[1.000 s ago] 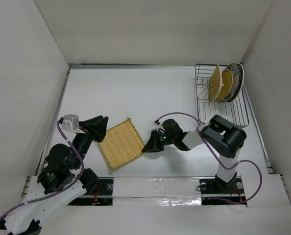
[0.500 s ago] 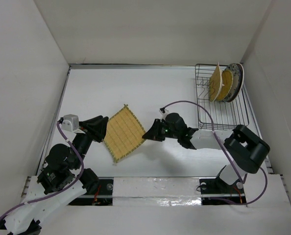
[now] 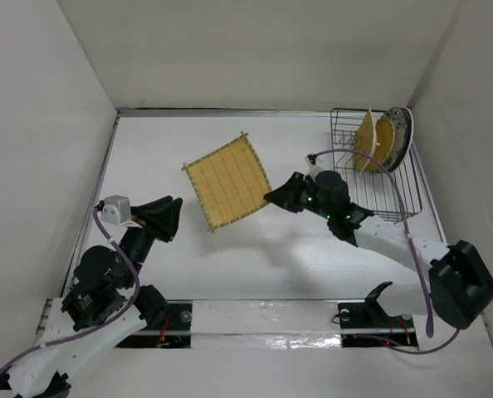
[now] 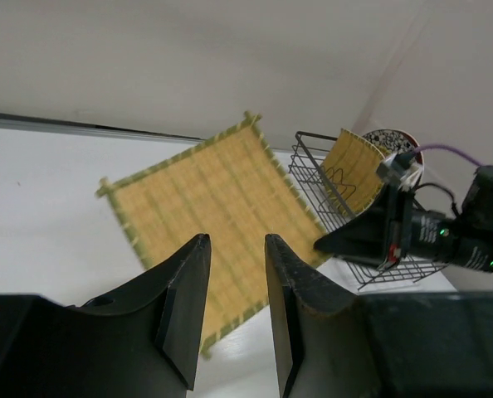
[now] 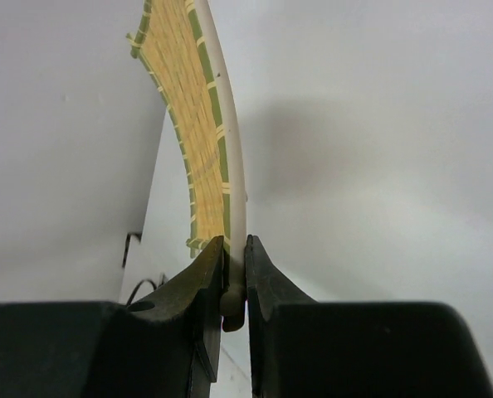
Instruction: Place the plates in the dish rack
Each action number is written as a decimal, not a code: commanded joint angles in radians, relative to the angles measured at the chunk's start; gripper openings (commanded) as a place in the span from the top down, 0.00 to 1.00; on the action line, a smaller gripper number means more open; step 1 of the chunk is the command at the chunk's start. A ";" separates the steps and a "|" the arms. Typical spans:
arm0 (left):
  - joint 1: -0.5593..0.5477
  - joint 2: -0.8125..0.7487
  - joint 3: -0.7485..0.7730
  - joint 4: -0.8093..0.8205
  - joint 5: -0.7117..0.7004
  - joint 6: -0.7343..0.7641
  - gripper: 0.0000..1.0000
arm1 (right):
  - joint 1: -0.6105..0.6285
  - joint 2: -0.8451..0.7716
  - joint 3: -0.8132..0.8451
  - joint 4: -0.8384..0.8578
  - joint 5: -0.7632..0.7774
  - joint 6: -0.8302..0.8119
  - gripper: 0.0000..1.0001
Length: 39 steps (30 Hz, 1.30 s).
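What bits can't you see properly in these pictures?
- Top view: the round plates in the black wire dish rack overlap. A round yellow woven disc hides those behind, so their count is unclear.
- Left wrist view: the left gripper covers the lower edge of the square yellow woven mat. The right arm hides part of the rack.
- Right wrist view: the mat, held in the right gripper, is nearly edge-on. The rack is out of frame.

The left arm [image 3: 87, 286] and right arm [image 3: 389, 242] are white links with black joints and purple cables [image 3: 405, 217].
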 commanded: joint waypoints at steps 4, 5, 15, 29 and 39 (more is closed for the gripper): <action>0.004 -0.020 0.004 0.043 0.026 0.004 0.70 | -0.198 -0.218 0.181 -0.093 0.083 -0.133 1.00; 0.004 -0.028 0.002 0.046 0.023 0.004 0.69 | -0.225 -0.243 0.190 -0.119 0.112 -0.155 1.00; 0.004 -0.039 0.001 0.052 0.070 -0.001 0.69 | -0.678 -0.331 0.367 -0.309 0.132 -0.279 1.00; 0.004 -0.060 0.001 0.057 0.087 -0.005 0.68 | -0.764 -0.122 0.681 -0.478 0.408 -0.505 1.00; 0.004 -0.040 -0.001 0.058 0.098 -0.007 0.68 | -0.681 0.004 0.819 -0.515 0.636 -0.719 1.00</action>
